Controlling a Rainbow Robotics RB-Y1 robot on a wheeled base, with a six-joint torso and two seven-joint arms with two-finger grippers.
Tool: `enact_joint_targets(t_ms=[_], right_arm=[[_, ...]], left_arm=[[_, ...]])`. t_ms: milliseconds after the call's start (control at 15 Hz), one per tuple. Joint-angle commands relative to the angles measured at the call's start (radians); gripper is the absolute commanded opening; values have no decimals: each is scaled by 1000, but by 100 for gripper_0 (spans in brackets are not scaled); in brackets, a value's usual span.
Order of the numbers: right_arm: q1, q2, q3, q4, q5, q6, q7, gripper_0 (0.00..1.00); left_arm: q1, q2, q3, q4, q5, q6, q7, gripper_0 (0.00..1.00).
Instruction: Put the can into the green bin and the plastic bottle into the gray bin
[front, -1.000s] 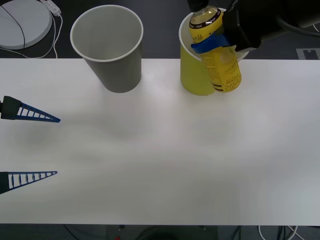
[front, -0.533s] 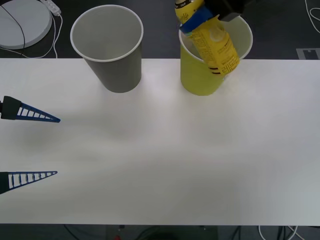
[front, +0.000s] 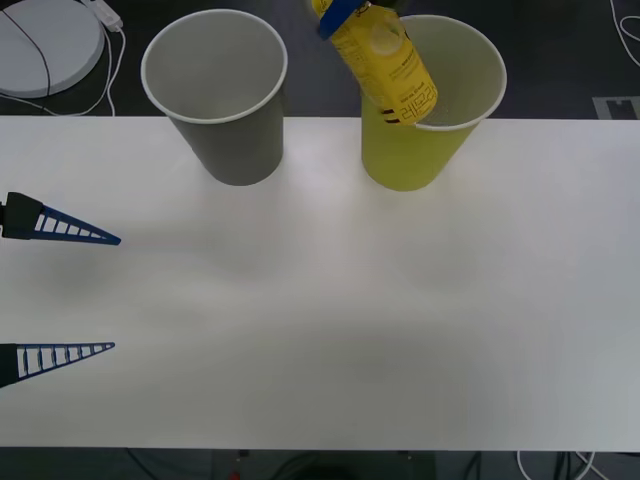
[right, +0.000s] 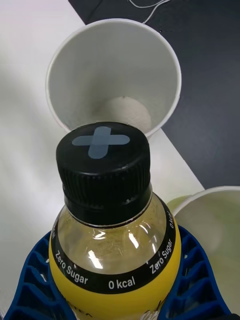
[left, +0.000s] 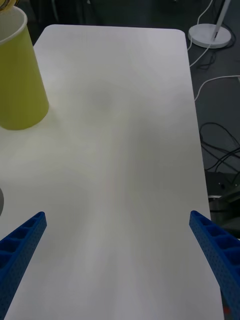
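My right gripper (front: 345, 14) is shut on the plastic bottle (front: 385, 62), which hangs tilted over the near-left rim of the green bin (front: 430, 150), its cap end towards the gray bin (front: 215, 100). In the right wrist view the black cap (right: 103, 165) sits just before the open gray bin (right: 112, 75), the green bin (right: 215, 235) is off to one side, and blue fingers (right: 27, 280) hug the yellow bottle. My left gripper (front: 85, 292) waits open at the table's left edge, also seen as the left gripper (left: 117, 240). The can is out of view.
A white round base (front: 45, 40) with a cable lies on the floor beyond the table's far-left corner. The white table (front: 320, 300) stretches bare in front of both bins. Dark floor lies behind the bins.
My right gripper has carried the bottle up and to the left, from in front of the green bin towards the gap between the bins, tilting it more. The left arm has not moved.
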Motion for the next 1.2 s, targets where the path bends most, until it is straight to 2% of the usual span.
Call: enact_joint_targets(t_ms=[67, 467, 800, 1200], right_arm=[[-43, 86, 14, 111, 33, 0, 1, 0], [-112, 258, 17, 297, 145, 20, -1, 0], [-168, 379, 17, 463, 189, 65, 1, 0], [-211, 473, 31, 596, 221, 140, -1, 0]], left_arm=[[0, 0, 0, 0, 0, 0, 0, 100], [0, 0, 0, 0, 0, 0, 0, 100], [0, 0, 0, 0, 0, 0, 0, 100], [0, 0, 0, 0, 0, 0, 0, 100]])
